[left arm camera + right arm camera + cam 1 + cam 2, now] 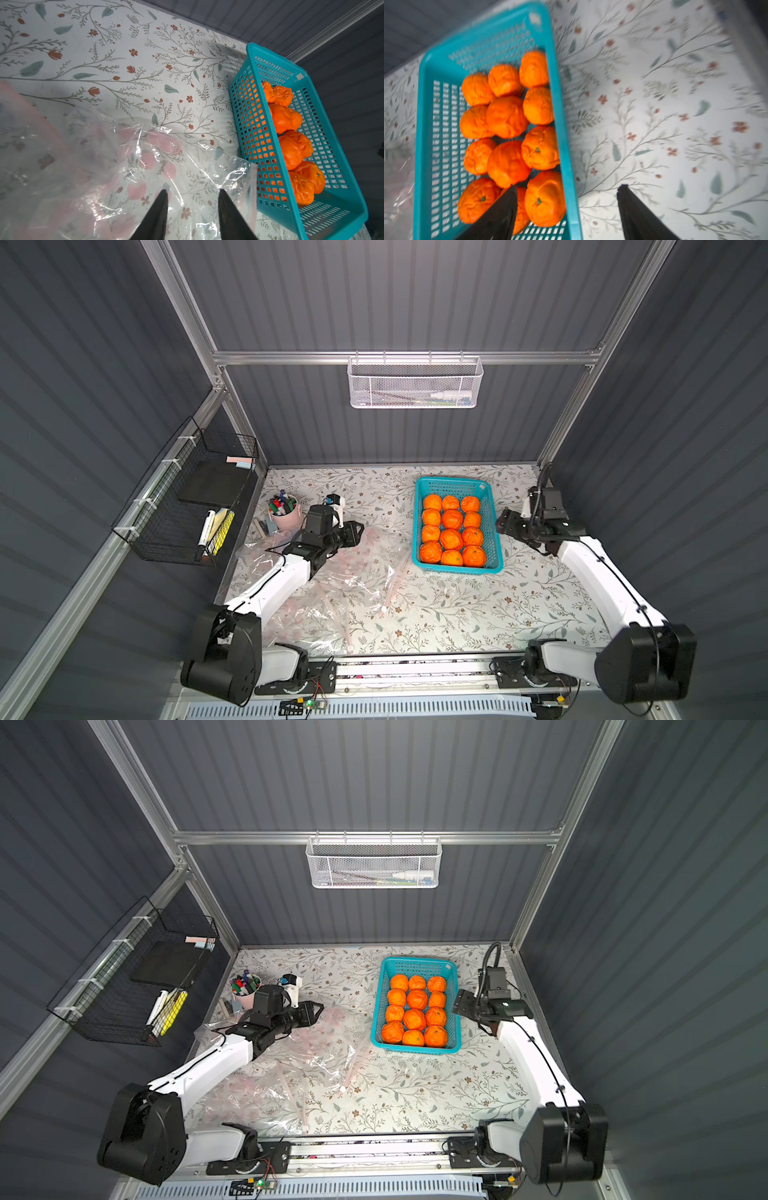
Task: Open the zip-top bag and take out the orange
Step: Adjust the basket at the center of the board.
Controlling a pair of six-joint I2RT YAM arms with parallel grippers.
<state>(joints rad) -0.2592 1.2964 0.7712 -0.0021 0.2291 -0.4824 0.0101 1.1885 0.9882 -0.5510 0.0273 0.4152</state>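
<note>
Several clear zip-top bags (pixel 357 572) (pixel 320 1052) with pink prints lie flat and crumpled on the floral table. My left gripper (pixel 359 531) (pixel 320 1009) (pixel 192 190) hovers over one bag (pixel 187 166), open, with nothing between its fingers. Several oranges (pixel 451 518) (pixel 417 998) (pixel 286 118) (pixel 506 116) fill a teal basket (pixel 415 522) (pixel 376 1006) (pixel 276 58) (pixel 559 104). My right gripper (pixel 500 522) (pixel 457 1002) (pixel 568 186) is wide open and empty above the basket's right rim. One finger is over the oranges, the other over the table.
A pink cup of markers (pixel 284 510) stands at the back left, close behind my left arm. A black wire rack (pixel 187 506) hangs on the left wall and a white mesh basket (pixel 415 383) on the back wall. Bare tablecloth (pixel 478 614) lies at the front right.
</note>
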